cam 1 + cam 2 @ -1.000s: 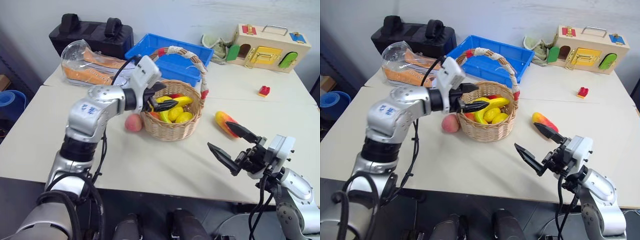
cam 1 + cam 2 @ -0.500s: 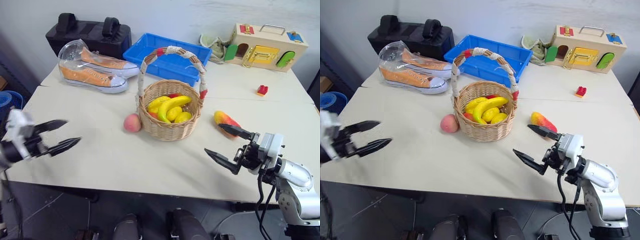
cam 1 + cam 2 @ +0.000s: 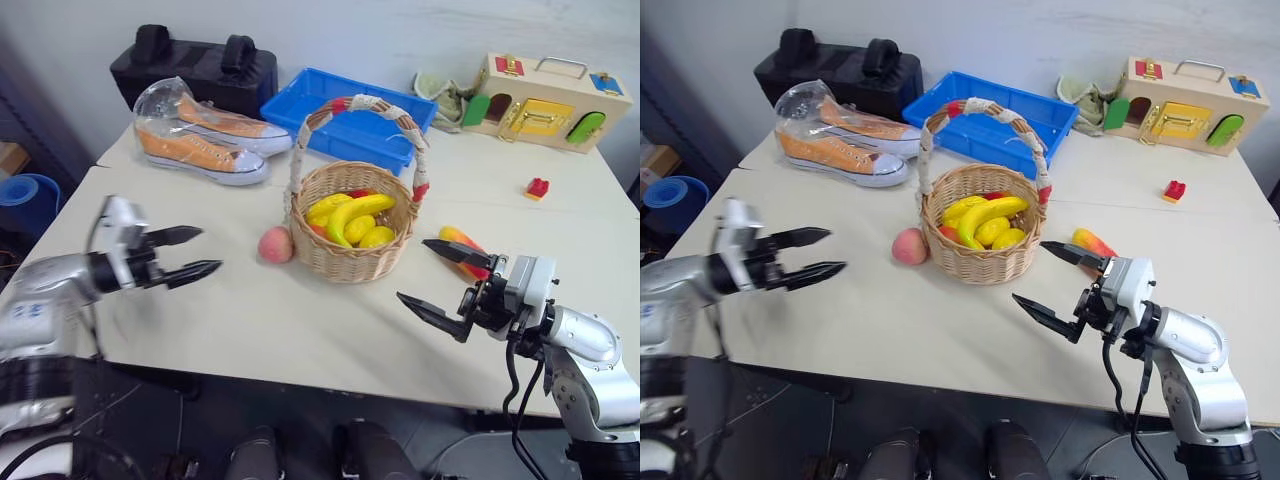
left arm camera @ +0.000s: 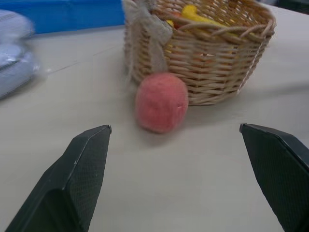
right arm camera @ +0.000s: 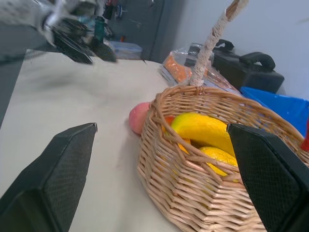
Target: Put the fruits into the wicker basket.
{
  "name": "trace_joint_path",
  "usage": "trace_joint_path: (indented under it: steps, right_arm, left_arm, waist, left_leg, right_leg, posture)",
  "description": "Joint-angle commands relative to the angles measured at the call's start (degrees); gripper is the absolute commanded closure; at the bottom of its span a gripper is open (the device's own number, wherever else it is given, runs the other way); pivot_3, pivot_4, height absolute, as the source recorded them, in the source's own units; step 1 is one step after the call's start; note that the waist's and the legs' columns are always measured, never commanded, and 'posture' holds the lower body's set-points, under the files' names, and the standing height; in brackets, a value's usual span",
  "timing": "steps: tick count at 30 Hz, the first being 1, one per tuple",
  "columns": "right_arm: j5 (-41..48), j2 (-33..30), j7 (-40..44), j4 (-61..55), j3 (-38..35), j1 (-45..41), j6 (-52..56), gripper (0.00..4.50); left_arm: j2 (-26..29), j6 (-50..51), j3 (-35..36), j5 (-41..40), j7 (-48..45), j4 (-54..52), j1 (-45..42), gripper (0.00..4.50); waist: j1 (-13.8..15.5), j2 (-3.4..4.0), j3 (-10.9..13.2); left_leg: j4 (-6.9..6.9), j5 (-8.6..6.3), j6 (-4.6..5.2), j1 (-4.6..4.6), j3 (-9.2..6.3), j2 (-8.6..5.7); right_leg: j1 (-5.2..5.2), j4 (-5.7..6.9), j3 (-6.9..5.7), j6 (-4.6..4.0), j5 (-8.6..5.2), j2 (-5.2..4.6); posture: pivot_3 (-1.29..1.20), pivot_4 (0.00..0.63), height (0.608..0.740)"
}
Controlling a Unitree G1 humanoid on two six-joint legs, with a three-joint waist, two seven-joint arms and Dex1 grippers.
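Basket (image 3: 352, 235) mid-worktop (image 3: 250, 330), banana (image 3: 352, 212) inside. Peach (image 3: 274, 244) touching it at 9 o'clock; mango (image 3: 455, 240) at 3. Left gripper (image 3: 190, 252) and right gripper (image 3: 440, 282): jaws apart, empty.

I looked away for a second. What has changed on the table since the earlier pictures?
The left gripper left the wicker basket, swung out to the robot's left, empty, fingers open, and now faces the peach. The banana lies in the basket. Peach, mango and open right gripper stayed.
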Motion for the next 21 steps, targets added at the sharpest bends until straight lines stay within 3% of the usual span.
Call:
trace_joint_path:
  steps: [1,7,10,15,17,21]
  right_arm:
    - [-0.4,-0.3,-0.8,-0.9,-0.9,-0.4,-1.2,0.00]
    - [-0.3,0.7,-2.0,-2.0,-1.1,2.5,-1.7,0.00]
    - [-0.5,1.0,-1.9,-2.3,-1.0,4.8,-2.7,0.00]
    - [-0.4,1.4,-1.6,-2.2,-1.0,6.8,-4.2,0.00]
    - [-0.3,1.6,-1.4,-1.9,-1.1,7.5,-4.8,0.00]
    - [-0.2,2.0,-1.5,-1.9,-1.3,9.0,-5.9,0.00]
  left_arm:
    - [-4.3,-6.3,-4.9,5.3,1.4,9.8,-6.3,0.02]
    - [-10.4,-14.8,-7.9,9.5,2.4,24.5,-16.2,0.02]
    - [-12.5,-17.9,-8.7,11.2,2.9,29.3,-19.1,0.64]
    - [-13.4,-21.2,-8.9,13.0,3.2,34.9,-21.0,2.05]
    - [-12.6,-21.0,-8.5,12.0,-0.2,33.5,-19.4,2.25]
    - [-7.4,-18.1,-4.0,5.5,-8.6,24.1,-14.6,2.26]
  waist:
    - [-0.1,-0.01,0.0]
    - [0.1,-0.02,0.0]
    - [0.3,-0.02,0.0]
    - [0.2,-0.02,0.0]
    - [0.2,-0.02,0.0]
    - [-0.6,-0.02,0.0]
  left_leg:
    - [0.01,0.00,-0.01,-0.01,0.01,0.01]
    - [0.09,0.03,-0.17,-0.34,0.12,0.19]
    - [0.11,0.04,-0.21,-0.33,0.11,0.21]
    - [0.24,0.06,-0.16,-0.26,0.20,0.21]
    - [0.31,0.08,-0.15,-0.21,0.23,0.20]
    - [0.21,0.14,-0.26,-0.08,0.29,0.23]
  right_leg:
    - [-0.02,-0.01,0.03,0.03,-0.02,0.03]
    - [-0.49,0.16,0.13,0.06,-0.03,0.26]
    - [-0.50,0.21,0.13,0.06,-0.03,0.27]
    - [-0.41,0.27,0.21,0.06,-0.03,0.26]
    - [-0.41,0.41,0.24,0.06,-0.03,0.25]
    - [-0.45,0.58,0.24,0.05,-0.03,0.26]
  posture:
    - [0.00,0.150,0.740]
    - [0.00,0.150,0.740]
    - [0.00,0.150,0.740]
    - [0.00,0.150,0.740]
    - [0.00,0.150,0.740]
    - [0.00,0.150,0.740]
